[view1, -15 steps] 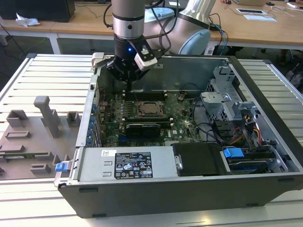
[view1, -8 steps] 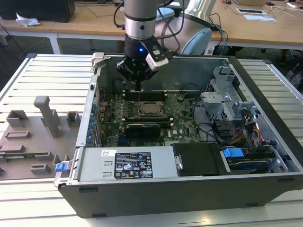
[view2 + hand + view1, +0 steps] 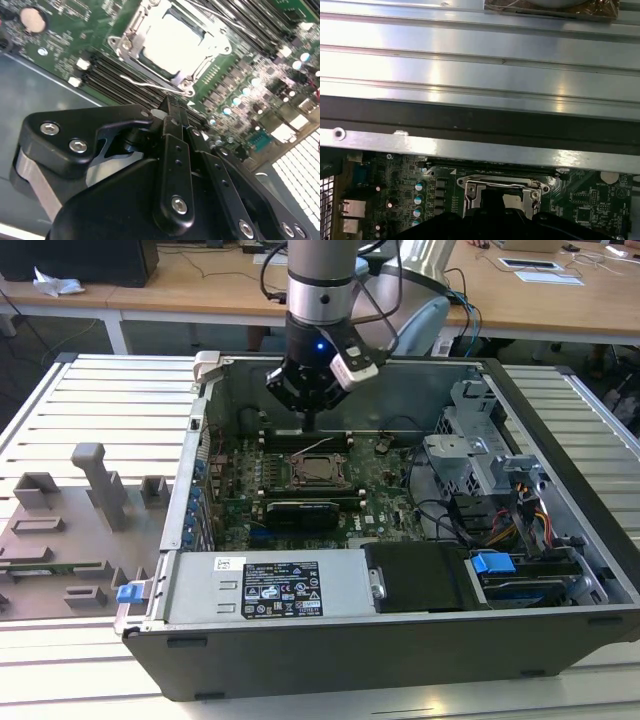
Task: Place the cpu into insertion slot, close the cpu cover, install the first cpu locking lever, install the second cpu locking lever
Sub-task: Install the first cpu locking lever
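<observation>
There is one arm with one pincer [image 3: 309,422], one open computer case [image 3: 560,480] and one motherboard [image 3: 385,490] inside it. The pincer hangs above the far edge of the board, just behind the insertion slot [image 3: 318,471], and its two black fingers [image 3: 172,145] are pressed together with nothing between them. The cpu [image 3: 172,42] lies already in the insertion slot; its top is a flat, pale silver square, very bright in the second wrist view. The cpu cover [image 3: 131,40], a thin metal frame with a large window, lies down around the cpu. One thin wire lever [image 3: 150,85] stands out beside the frame, on the side toward the pincer. The case rests on a bench [image 3: 90,410] of grey metal slats. On the exterior view's left stand several grey blocks [image 3: 95,480]. Behind are wooden desks [image 3: 200,285] with cables and papers.
</observation>
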Available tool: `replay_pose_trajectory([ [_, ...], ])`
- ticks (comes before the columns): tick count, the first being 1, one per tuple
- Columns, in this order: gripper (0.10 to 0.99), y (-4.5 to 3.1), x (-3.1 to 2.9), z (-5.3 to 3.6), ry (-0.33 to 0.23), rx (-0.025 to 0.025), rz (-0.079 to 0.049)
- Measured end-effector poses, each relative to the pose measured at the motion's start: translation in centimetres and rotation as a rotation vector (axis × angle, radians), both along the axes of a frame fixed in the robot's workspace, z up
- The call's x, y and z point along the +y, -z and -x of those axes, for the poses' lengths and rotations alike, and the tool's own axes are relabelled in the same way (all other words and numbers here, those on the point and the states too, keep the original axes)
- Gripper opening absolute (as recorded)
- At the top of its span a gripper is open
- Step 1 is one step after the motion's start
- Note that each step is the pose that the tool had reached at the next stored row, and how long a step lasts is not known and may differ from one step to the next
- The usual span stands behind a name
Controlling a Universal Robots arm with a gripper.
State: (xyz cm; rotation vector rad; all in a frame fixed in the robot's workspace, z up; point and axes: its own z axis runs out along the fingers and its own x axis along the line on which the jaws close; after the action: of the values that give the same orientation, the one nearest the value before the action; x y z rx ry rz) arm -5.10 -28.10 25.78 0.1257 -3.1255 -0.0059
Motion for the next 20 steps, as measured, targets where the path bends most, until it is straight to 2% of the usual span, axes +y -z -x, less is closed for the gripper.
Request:
replay_pose_trajectory([
  [5, 0.106, 0.01, 0.0, -1.53, 0.0, 0.0029, 0.0],
  [6, 0.106, 0.04, 0.0, -1.75, 0.0, 0.0034, -0.006],
  [8, 0.106, 0.1, -0.48, -1.63, 0.0, 0.0034, -0.009],
  [12, 0.106, 0.34, -0.7, -1.59, 0.0, 0.0033, -0.013],
  [15, 0.106, 0.72, -0.73, -1.59, 0.0, 0.0034, -0.019],
  [17, 0.106, 1.02, -0.74, -1.42, 0.0, 0.0034, -0.036],
  [20, 0.106, 1.22, -0.75, -0.64, 0.0, 0.0034, -0.054],
])
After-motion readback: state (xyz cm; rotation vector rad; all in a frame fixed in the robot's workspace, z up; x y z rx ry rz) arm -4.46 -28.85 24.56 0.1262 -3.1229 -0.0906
